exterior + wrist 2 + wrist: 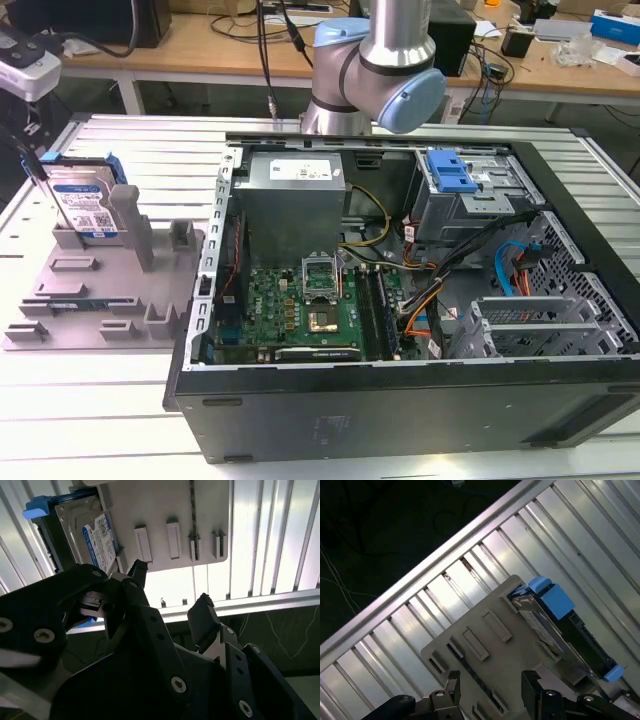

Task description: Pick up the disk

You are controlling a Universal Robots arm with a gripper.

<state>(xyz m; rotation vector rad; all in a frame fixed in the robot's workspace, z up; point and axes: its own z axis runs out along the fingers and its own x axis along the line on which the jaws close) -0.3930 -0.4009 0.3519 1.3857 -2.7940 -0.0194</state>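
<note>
Gripper (170, 587) stands wide open and empty over the grey fixture (165, 510), clear of the disk (92, 535). That disk stands on edge in the fixture, at the exterior view's left. Judged step: approach. A grasp calls for centring the jaws across the disk's flat faces.

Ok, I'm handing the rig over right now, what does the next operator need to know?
Gripper: jaws open with nothing between them, close to the disk at the grey fixture.
Disk: standing on edge in the fixture, at the exterior view's left, beside the open computer case. A blue rail runs along its edge.
Done: the gripper is positioned by the disk.
Left: the disk is not yet grasped or lifted.
</note>
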